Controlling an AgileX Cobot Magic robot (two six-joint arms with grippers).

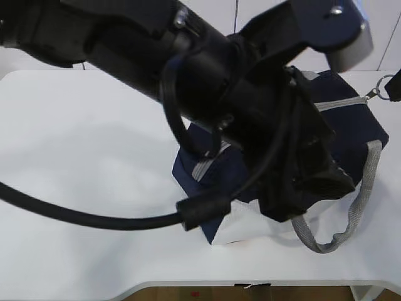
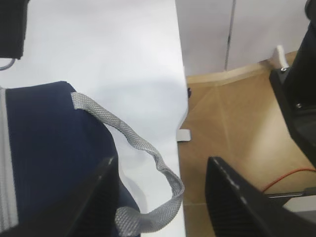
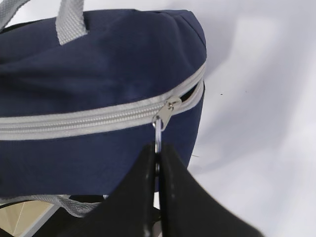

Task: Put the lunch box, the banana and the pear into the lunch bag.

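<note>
While lunch bag sits on white table | left tool agape | right tool pinches zipper pull

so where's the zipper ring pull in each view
Exterior view: the ring pull is at the far right edge, off the lunch bag top corner.
Left wrist view: partly in it, at the upper left edge, just below the black right gripper.
Right wrist view: lower centre, pinched in the right gripper.
Shared landmark: the grey zipper tape.
</note>
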